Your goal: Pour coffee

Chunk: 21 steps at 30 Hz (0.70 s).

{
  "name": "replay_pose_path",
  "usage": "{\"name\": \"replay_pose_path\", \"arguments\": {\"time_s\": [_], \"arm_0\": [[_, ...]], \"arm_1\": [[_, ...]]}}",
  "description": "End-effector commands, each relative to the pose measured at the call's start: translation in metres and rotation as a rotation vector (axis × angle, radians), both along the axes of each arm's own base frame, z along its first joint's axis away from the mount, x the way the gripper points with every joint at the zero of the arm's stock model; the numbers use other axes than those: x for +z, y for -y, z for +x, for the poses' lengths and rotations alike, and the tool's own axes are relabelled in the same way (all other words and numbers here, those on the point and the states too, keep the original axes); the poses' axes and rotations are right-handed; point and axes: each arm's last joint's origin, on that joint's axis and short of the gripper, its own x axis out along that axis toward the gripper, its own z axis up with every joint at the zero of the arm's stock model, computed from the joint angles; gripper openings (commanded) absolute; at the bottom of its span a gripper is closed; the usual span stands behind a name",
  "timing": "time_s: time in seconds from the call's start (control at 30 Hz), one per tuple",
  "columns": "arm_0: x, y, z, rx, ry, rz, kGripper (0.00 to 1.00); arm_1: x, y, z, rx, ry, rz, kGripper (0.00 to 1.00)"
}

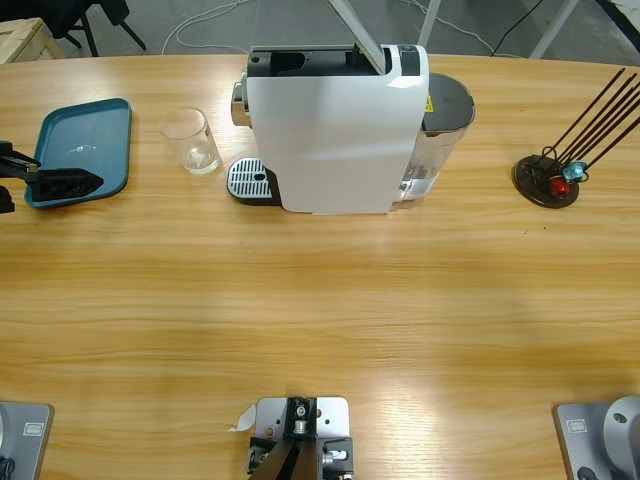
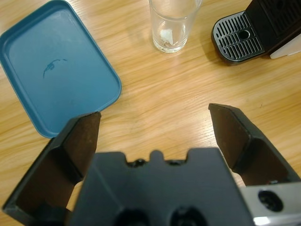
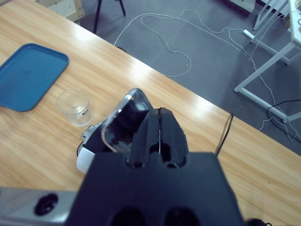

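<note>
At the far left of the worktop (image 1: pixel 320 320) we find the left end effector (image 1: pixel 62 184) hovering low over the near edge of a blue tray (image 1: pixel 85 140); in its wrist view its two black jaws stand spread wide with nothing between them, aimed toward the glass tumbler (image 2: pixel 172 23), which suggests to us it is lined up for a reach at the tumbler. The tray lies flat and bare except for a small dark mark, and we take it as a likely set-down spot. Just right of the tray, apart from it, the tumbler stands upright, and it is empty, with only a small pale patch at its bottom. The tumbler sits just left of the drip grate (image 1: pixel 251 179), beside it and not on it, so it is not under the spout. Further right stands the white coffee machine (image 1: pixel 335 125), its clear water tank (image 1: pixel 440 140) on its right side. The right end effector (image 3: pixel 160 132) is up above the machine's top; in its wrist view the jaws are pressed together with no gap, at the machine's silver lever (image 3: pixel 124 117), and we cannot tell whether they actually pinch it. Well right of the machine a dark round stand (image 1: pixel 546 182) holds thin sticks, clear of the work.
</note>
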Motion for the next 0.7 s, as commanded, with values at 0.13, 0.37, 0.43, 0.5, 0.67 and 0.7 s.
{"name": "replay_pose_path", "arguments": {"time_s": [0.13,0.37,0.43,0.5,0.67,0.7], "arm_0": [[-0.008,0.004,0.004,-0.009,-0.041,0.020,0.996],[-0.008,0.004,0.004,-0.009,-0.045,0.022,0.996],[-0.008,0.004,0.004,-0.010,-0.045,0.021,0.996],[-0.008,0.004,0.004,-0.013,-0.047,0.019,0.996],[-0.009,0.005,0.005,-0.015,-0.054,0.020,0.996],[-0.009,0.005,0.005,-0.015,-0.054,0.020,0.996]], "arm_1": [[-0.091,-0.043,0.002,0.079,-0.162,-0.120,0.000],[-0.116,-0.048,0.004,0.076,-0.204,-0.119,0.000],[-0.126,-0.047,0.003,0.072,-0.217,-0.118,0.000],[-0.138,-0.046,0.002,0.068,-0.237,-0.116,0.000],[-0.163,-0.039,-0.003,0.059,-0.273,-0.117,0.000],[-0.169,-0.038,-0.004,0.062,-0.279,-0.115,0.000]]}}
